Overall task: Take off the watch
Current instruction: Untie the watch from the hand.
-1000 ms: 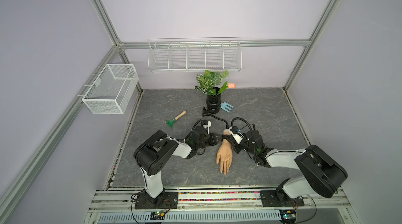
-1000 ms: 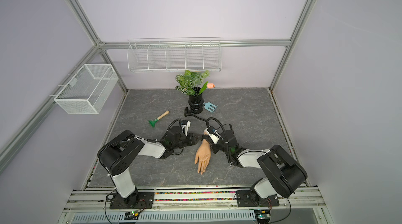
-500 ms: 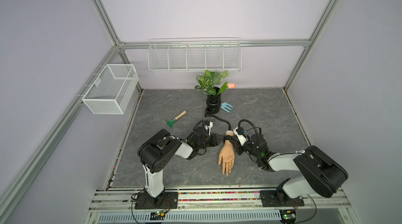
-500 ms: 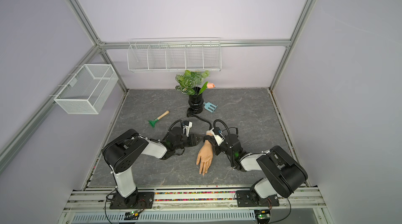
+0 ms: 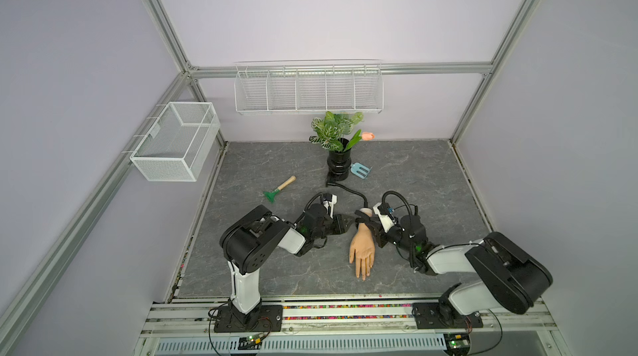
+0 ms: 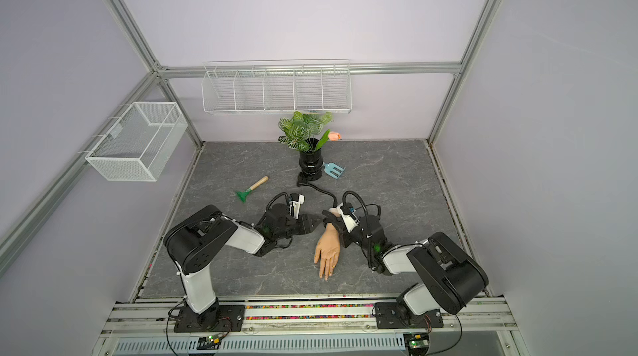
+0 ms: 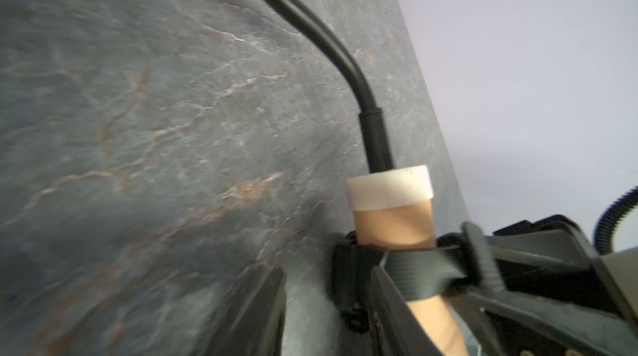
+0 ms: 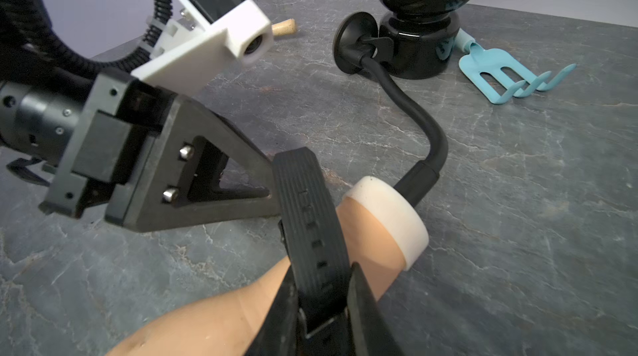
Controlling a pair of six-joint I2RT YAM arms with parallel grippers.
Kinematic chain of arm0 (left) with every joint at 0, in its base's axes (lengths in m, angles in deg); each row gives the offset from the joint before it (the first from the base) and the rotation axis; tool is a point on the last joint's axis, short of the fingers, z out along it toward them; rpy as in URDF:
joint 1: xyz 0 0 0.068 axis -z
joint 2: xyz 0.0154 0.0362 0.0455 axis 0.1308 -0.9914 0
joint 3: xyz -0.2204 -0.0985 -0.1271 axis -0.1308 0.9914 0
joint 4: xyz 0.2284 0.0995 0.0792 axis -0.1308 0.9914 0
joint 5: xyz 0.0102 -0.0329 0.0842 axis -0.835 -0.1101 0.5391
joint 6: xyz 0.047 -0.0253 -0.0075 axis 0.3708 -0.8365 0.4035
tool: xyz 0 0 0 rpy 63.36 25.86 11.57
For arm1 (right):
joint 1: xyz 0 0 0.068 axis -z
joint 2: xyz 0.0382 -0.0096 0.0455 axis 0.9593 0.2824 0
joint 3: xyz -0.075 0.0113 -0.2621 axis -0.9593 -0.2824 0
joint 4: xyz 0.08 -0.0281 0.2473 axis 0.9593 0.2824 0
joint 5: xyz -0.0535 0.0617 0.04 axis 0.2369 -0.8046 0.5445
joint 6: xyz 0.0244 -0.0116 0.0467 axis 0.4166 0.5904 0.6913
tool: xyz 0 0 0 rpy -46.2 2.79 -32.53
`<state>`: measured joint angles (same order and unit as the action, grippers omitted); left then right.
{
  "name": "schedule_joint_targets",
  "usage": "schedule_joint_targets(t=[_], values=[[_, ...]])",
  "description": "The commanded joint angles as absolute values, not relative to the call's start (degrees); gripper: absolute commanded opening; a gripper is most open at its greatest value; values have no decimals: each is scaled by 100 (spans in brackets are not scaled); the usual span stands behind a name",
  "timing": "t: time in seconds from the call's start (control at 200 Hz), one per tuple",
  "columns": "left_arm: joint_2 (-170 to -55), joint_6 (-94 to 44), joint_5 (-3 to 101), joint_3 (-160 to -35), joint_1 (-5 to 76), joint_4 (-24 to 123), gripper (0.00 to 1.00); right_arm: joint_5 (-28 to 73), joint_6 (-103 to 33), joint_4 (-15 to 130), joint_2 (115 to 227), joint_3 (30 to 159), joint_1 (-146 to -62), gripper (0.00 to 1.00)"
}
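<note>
The black watch [image 5: 363, 224] [image 6: 330, 224] is strapped round the wrist of a tan mannequin hand [image 5: 361, 250] lying on the table. My right gripper [image 8: 322, 278] [image 5: 374, 229] is shut on the strap [image 8: 310, 233] by its edges, just above the buckle. The strap's free end stands up loose. My left gripper [image 7: 328, 275] [image 5: 348, 224] comes in from the opposite side and is open. The watch case [image 7: 348, 285] lies against one of its fingers [image 7: 390, 302], and bare table shows before the other finger [image 7: 266, 306].
A black gooseneck [image 8: 424, 123] runs from the wrist's white cap [image 8: 390, 219] to a suction base [image 8: 352, 43] beside a black vase [image 5: 338, 164] with a plant. A blue hand fork [image 5: 360, 169], a green rake [image 5: 278, 190] and two wall-mounted wire baskets [image 5: 172, 140] [image 5: 307, 88] are there.
The left arm's elbow has swung in towards the middle. Both grippers have stayed at the mannequin wrist, and the hand has shifted slightly.
</note>
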<state>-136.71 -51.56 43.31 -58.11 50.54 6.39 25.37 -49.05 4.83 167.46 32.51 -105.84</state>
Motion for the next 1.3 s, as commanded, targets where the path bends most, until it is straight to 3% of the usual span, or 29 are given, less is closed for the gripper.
schedule_joint_targets(t=[0.0,0.095,0.28,0.425,0.575,0.69,0.864,1.059,1.294], values=[[-13691,-5150,4482,-5440,4984,1280,46,2473,-4787,-31,16541,3510,-10478,49],[-13468,-5125,4376,-5471,4987,1225,51,2403,-4738,63,16345,3523,-10474,65],[-12937,-4854,4528,-5481,4981,1494,55,2535,-4599,1512,15239,3812,-10486,73],[-12146,-4051,4919,-5537,4986,2279,60,3098,-4049,3134,14658,4216,-10448,88],[-11044,-2418,5617,-5799,5165,3309,68,3012,-3356,5230,15096,5057,-10241,87],[-10638,-808,5673,-6055,5521,3660,71,2583,-3061,5415,15438,5137,-10046,87],[-10460,818,4932,-6702,5556,4413,73,2624,-2740,5324,15631,4965,-9716,83],[-11402,2774,4364,-8259,5608,6388,73,2263,-2413,4998,15954,4882,-9445,68],[-12665,4571,4655,-9673,5669,7784,70,1942,-2252,4709,15986,4634,-9178,69]])
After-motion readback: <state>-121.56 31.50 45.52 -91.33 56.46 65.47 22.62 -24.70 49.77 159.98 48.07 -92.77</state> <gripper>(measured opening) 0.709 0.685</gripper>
